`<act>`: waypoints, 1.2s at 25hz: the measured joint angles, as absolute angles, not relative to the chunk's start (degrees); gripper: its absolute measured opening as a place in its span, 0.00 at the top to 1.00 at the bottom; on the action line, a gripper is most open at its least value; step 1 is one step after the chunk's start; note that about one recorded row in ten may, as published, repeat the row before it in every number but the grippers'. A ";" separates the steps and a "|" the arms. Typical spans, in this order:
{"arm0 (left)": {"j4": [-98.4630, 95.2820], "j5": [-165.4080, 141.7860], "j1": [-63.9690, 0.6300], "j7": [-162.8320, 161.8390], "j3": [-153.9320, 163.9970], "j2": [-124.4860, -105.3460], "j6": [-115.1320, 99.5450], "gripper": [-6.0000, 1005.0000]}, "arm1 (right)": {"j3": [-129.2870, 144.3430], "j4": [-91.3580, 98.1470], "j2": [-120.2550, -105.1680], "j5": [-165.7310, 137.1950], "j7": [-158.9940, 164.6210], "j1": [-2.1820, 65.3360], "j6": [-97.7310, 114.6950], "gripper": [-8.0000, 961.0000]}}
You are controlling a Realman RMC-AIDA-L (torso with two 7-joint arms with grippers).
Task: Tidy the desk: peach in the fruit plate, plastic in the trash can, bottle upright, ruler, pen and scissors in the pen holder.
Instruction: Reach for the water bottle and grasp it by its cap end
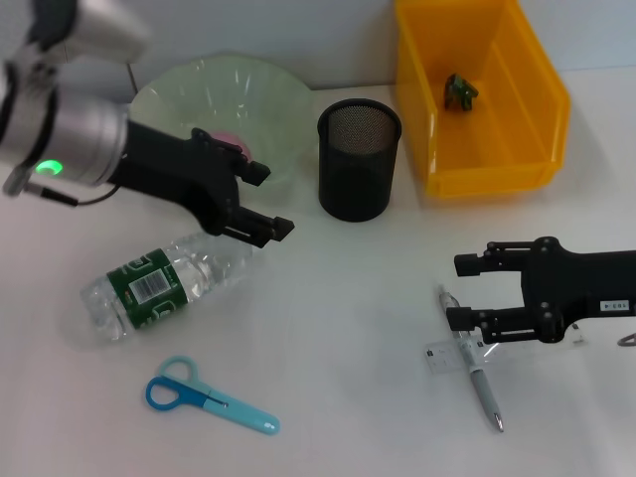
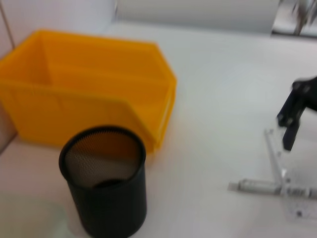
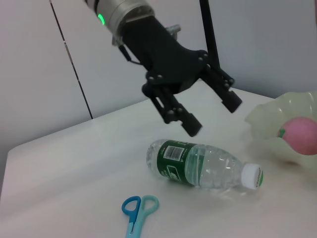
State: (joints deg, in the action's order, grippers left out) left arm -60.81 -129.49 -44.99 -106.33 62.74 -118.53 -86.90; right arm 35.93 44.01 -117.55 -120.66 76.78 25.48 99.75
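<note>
A clear bottle [image 1: 164, 283] with a green label lies on its side at the left. My left gripper [image 1: 270, 201] hangs open well above its cap end, holding nothing; the right wrist view shows it [image 3: 212, 115] over the bottle [image 3: 200, 166]. A pink peach [image 1: 227, 139] sits in the pale green plate [image 1: 224, 84]. Blue scissors [image 1: 209, 396] lie near the front. My right gripper [image 1: 459, 291] is open and empty, well above the pen [image 1: 475, 370] and the clear ruler [image 1: 447, 358]. The black mesh pen holder [image 1: 359, 159] stands mid-table. Green plastic [image 1: 460, 91] lies in the yellow bin [image 1: 477, 169].
The left wrist view shows the pen holder [image 2: 104, 181] in front of the yellow bin [image 2: 84, 94], with the pen [image 2: 270, 187], the ruler [image 2: 277, 158] and my right gripper [image 2: 288, 126] farther off. A wall stands behind the table.
</note>
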 joint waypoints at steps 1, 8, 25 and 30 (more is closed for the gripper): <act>-60.99 -131.20 -46.46 -108.06 63.65 -118.59 -86.69 0.23 | 35.88 44.04 -117.51 -120.66 76.84 25.52 99.74 0.23; -59.96 -143.49 -54.17 -121.51 73.24 -119.00 -81.96 0.23 | 34.76 43.88 -117.09 -120.66 77.02 25.71 99.67 0.23; -50.81 -145.88 -59.20 -130.86 82.76 -119.18 -75.49 0.23 | 34.39 43.75 -116.97 -120.58 75.81 26.20 100.10 0.23; -48.30 -146.09 -59.61 -131.72 83.32 -119.18 -73.61 0.23 | 34.41 43.76 -116.97 -120.58 75.79 26.48 100.15 0.23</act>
